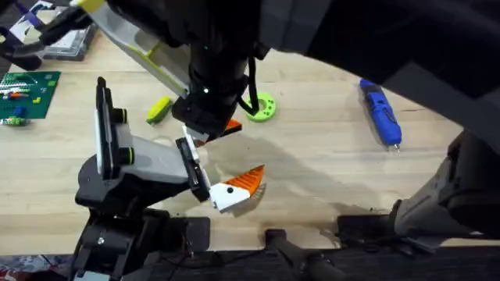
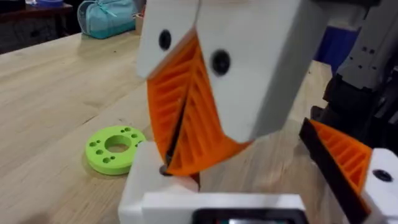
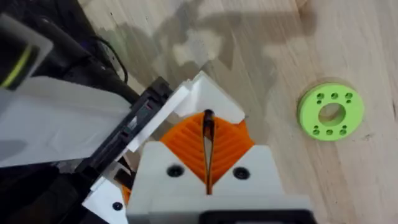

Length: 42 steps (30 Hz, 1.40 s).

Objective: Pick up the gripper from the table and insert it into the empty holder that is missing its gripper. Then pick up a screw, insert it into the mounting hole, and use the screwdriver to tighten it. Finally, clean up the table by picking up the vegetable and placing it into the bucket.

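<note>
Right gripper (image 3: 207, 158): pads pressed together, front hidden by mounted head. Left gripper (image 2: 186, 134): jaws wide open. Screwdriver (image 1: 381, 112): partly shadowed.

text: none legible | labels: none | brands: none | numbers: none | signs: none

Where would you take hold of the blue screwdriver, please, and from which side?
Grip the screwdriver around the middle of its blue barrel, coming straight down from above with the jaws across its narrow width. It lies flat on the table with bare wood all around it. Stay off the metal tip at its near end, which looks too thin to hold.
</note>
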Available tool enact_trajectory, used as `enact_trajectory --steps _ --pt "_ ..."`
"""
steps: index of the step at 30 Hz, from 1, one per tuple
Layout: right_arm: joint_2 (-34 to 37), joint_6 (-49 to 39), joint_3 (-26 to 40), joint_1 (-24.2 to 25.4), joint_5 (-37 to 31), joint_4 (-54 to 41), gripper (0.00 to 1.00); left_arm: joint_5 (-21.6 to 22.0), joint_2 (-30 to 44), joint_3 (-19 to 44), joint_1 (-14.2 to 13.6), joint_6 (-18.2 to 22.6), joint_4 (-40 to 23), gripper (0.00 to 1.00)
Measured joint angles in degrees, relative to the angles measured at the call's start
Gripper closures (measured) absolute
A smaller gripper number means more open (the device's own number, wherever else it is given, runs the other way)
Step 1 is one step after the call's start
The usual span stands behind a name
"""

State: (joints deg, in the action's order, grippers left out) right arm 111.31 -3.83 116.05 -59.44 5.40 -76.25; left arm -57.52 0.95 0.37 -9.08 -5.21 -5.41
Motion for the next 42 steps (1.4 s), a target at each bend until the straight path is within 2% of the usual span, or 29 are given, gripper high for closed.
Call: enact_trajectory --steps 13,14,15,20,21,23,35,42 --pt "0.0 0.0 0.0 0.0 0.0 0.5 0.994 0.3 0.0 0.0 0.0 0.0 0.0 0.016" --pt "0.0 0.2 0.0 0.0 0.0 0.5 0.967 0.3 0.0 0.0 0.0 0.0 0.1 0.016" --pt "0.0 0.4 0.0 0.0 0.1 0.5 0.863 0.3 0.0 0.0 0.0 0.0 0.1 0.016" --pt "0.0 0.3 0.0 1.0 -2.2 0.6 0.109 0.2 0.0 0.0 0.0 0.0 0.0 0.016" --pt "0.0 0.2 0.0 1.5 -2.4 0.6 0.034 0.2 0.0 0.0 0.0 0.0 0.1 0.016" --pt "0.0 0.2 0.0 1.8 -2.4 0.6 0.009 0.2 0.0 0.0 0.0 0.1 0.1 0.016" --pt "0.0 0.2 0.1 1.6 -2.6 0.1 0.007 0.1 -0.1 0.0 0.0 0.1 0.0 0.016" --pt "0.6 0.2 3.5 0.8 -2.3 -4.0 0.006 -0.1 -0.6 0.0 0.0 1.0 0.1 0.016"
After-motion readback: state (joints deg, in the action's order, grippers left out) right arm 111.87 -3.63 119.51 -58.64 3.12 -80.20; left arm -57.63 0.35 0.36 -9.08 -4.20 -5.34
